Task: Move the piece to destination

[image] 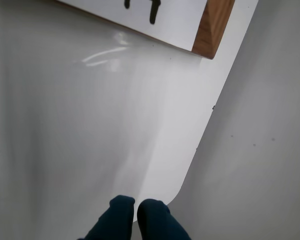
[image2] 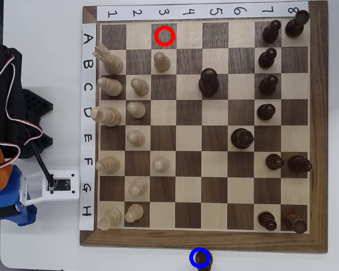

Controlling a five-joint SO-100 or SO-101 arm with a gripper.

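In the overhead view a small dark-brown pawn (image2: 203, 260) stands off the board's near edge, on the white surface, inside the blue ring (image2: 191, 257). A red ring (image2: 165, 27) marks the empty square A3. In the wrist view my gripper (image: 135, 209) shows as two dark blue fingertips pressed together with nothing between them, over the white mat. The pawn and both rings are out of the wrist view. In the overhead view my arm (image2: 8, 195) is folded back at the far left, away from the board.
The wooden chessboard (image2: 203, 241) holds several pale pieces on its left columns and several dark pieces on the right. One board corner (image: 213, 27) with its white label strip shows at the top of the wrist view. The mat's rounded edge (image: 190, 165) runs diagonally.
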